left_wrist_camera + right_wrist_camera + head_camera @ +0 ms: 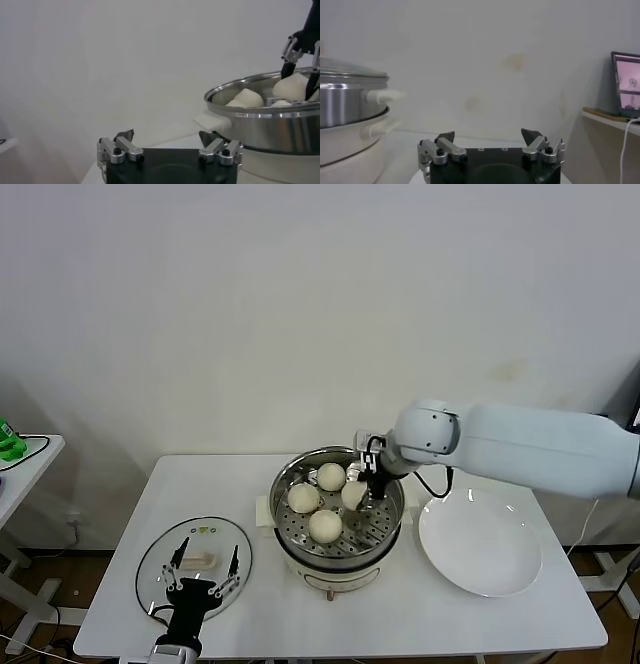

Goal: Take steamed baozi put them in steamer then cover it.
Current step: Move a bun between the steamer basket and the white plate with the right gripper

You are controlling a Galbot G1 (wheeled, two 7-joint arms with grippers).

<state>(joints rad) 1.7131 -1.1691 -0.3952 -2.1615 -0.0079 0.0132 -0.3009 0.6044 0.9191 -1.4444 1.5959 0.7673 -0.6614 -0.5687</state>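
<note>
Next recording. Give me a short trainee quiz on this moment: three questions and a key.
1. How many baozi are inside the steamer?
2. True or false: the white plate holds a bun.
3. What lies under the left pincer: A the plate, B the glass lid, C the steamer?
Key: 1. Four, one of them between the right pincer's fingers. 2. False. 3. B.

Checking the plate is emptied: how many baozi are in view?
4, all in the steamer: far one, left one, near one, and one in the right gripper. None visibly hidden.
</note>
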